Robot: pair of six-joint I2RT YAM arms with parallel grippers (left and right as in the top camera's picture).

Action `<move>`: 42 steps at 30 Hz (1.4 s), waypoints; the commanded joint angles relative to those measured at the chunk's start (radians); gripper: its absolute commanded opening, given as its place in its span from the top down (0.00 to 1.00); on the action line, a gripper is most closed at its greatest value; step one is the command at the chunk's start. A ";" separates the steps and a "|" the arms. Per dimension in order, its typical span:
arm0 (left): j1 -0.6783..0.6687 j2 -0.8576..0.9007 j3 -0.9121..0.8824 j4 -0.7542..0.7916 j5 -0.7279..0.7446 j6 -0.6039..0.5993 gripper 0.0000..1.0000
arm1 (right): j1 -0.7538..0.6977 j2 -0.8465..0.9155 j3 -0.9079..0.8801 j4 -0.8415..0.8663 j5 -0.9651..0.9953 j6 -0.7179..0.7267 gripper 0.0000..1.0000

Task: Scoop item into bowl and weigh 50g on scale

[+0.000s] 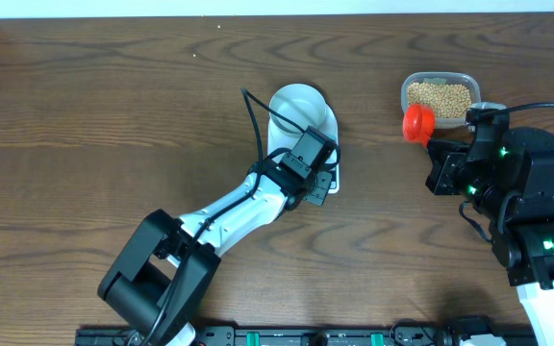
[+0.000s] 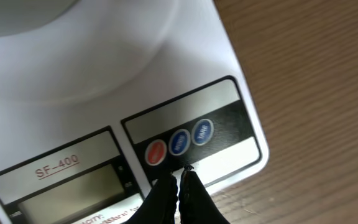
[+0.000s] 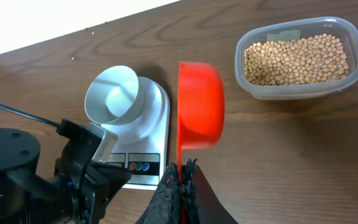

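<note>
The beans (image 1: 439, 97) lie as one loose tan heap in a single clear plastic tub (image 1: 439, 79), well apart from the scale (image 1: 329, 123), off to its right in the overhead view. One pale bowl (image 1: 296, 104) stands on the scale's far end. Between the scale and the tub sits one red scoop (image 1: 417, 122).

The overhead view shows both arms at once, but neither tool's fingers clearly. The left wrist view supplies what it lacks: the scale's near panel with its grey display (image 2: 73, 190) and three round buttons, one red (image 2: 156, 152) and two blue (image 2: 178, 142). The left tool (image 2: 180, 186) is clenched on nothing, its dark fingertips pressed together just beside the buttons, at the panel's near edge. I cannot tell whether they touch the panel. Only a sliver of the bowl's rim shows in that view, and the tub and the scoop not at all.

The right wrist view shows the scoop's handle running down between the fingers of the right tool (image 3: 180, 177), which grasps it, the cup pointing away towards the gap between scale and tub. It also looks into the bowl and takes in the dark wooden worktop (image 1: 113, 115).
</note>
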 commanded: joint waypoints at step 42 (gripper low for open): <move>0.006 0.099 0.002 0.080 -0.104 0.072 0.93 | -0.004 -0.001 0.021 -0.045 0.012 -0.016 0.98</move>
